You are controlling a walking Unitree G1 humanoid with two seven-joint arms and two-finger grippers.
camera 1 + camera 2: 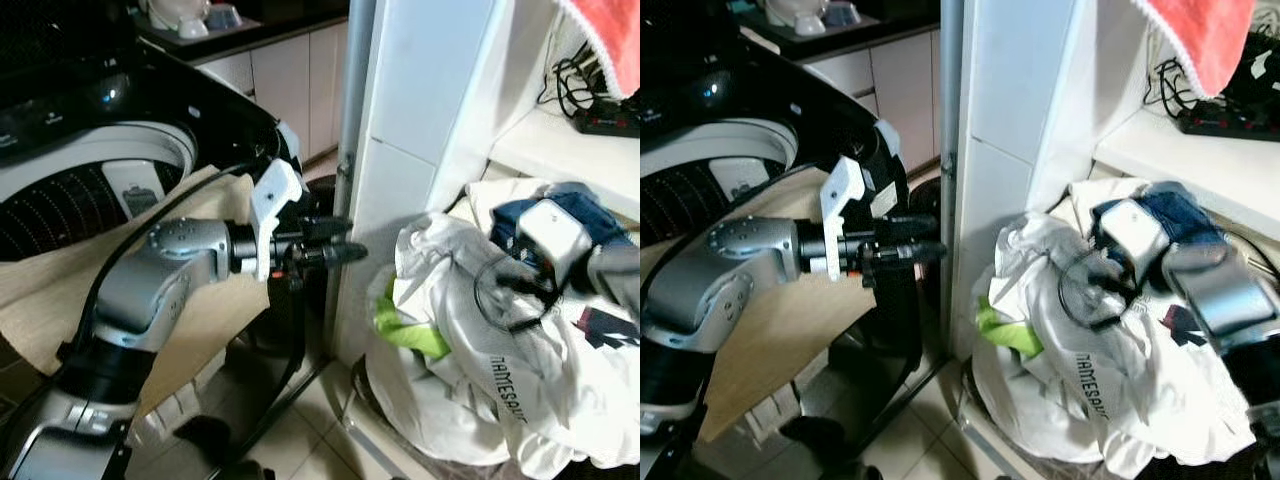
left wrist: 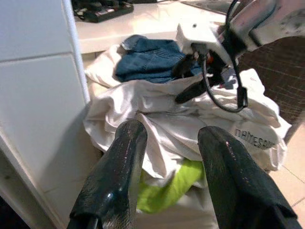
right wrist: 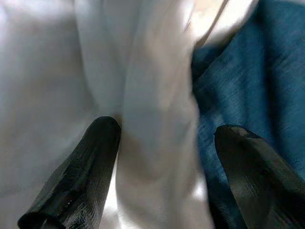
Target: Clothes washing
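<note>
Bright, uneven light falls on the white laundry pile (image 1: 500, 330) past the left gripper (image 1: 340, 250), whose fingers (image 2: 114, 176) carry glossy highlights. Deep shadow lies below that gripper, at the floor. Around the right gripper (image 3: 162, 157) the cloth is smeared and out of focus.

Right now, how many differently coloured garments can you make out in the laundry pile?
3: a white garment covering most of the pile, a blue one on top toward the shelf, and a lime-green one low at the front. More may be buried.
</note>
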